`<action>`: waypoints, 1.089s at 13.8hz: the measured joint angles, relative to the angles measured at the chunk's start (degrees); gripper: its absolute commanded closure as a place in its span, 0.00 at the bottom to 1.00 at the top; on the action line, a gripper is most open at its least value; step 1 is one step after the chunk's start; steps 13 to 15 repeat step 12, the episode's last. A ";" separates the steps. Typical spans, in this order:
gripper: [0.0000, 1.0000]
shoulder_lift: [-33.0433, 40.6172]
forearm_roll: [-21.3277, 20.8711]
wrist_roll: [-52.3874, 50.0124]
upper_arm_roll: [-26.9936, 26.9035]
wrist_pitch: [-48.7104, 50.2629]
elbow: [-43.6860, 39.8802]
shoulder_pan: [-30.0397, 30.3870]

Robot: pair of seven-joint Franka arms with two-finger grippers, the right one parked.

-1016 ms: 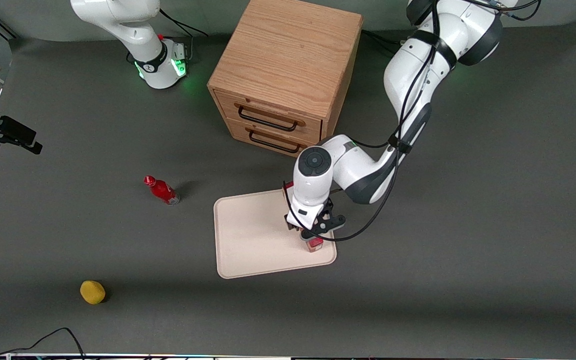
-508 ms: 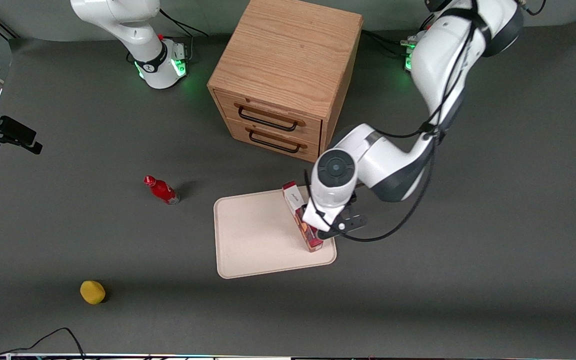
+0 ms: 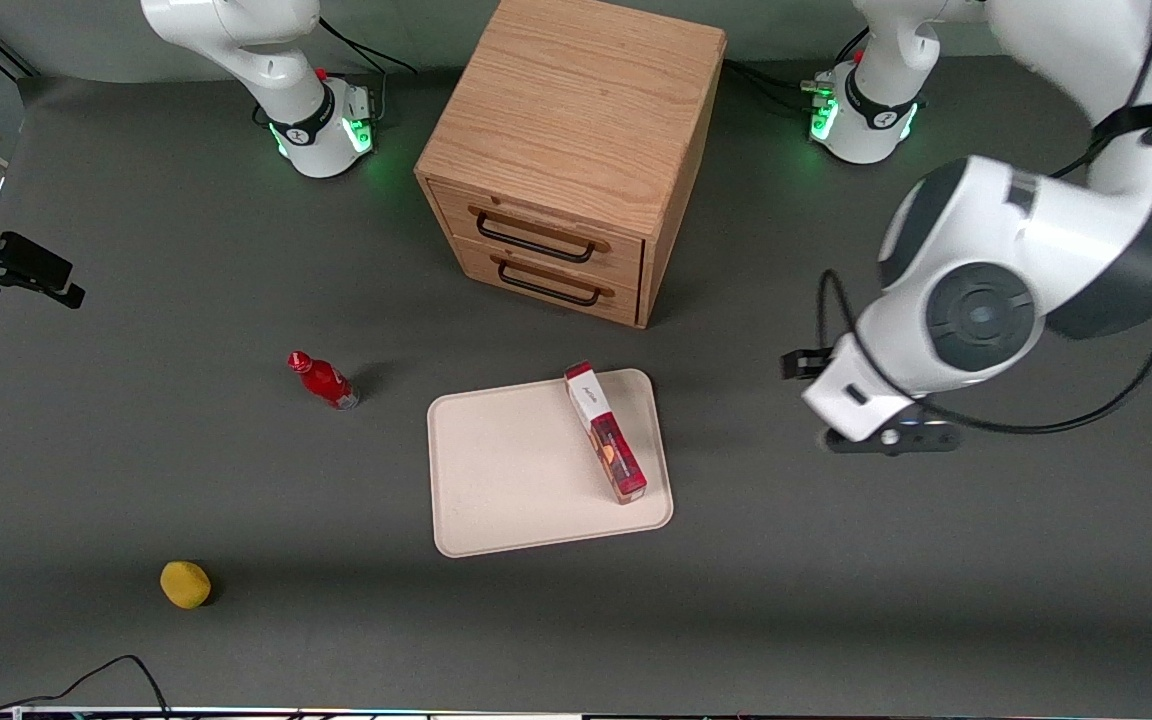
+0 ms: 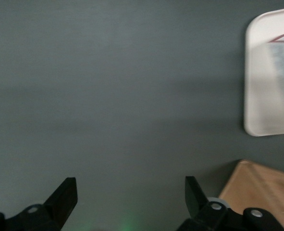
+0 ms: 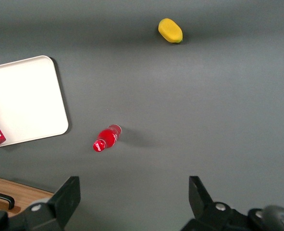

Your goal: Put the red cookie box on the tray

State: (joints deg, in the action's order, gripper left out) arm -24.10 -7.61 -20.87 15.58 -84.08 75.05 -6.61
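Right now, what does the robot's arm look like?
The arm is glossy white with dark grey joints and a round grey cap. Black cables loop along it, and its base glows green. The end effector, open above bare table beside the tray, has two black fingers.

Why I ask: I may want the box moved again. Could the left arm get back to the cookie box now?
Probably yes. The gripper hangs open above bare table toward the working arm's end, and nothing stands between it and the cookie box lying on the tray.
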 measured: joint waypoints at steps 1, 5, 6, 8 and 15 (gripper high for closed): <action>0.00 2.73 0.94 3.02 -2.62 0.00 2.70 -0.02; 0.00 13.19 5.20 13.06 -13.69 -1.16 12.26 0.14; 0.00 16.38 5.79 14.81 -15.62 -2.52 15.22 0.18; 0.00 22.04 6.09 20.30 -18.91 -4.23 20.01 0.19; 0.00 25.79 6.27 28.88 -26.73 -5.14 22.10 0.32</action>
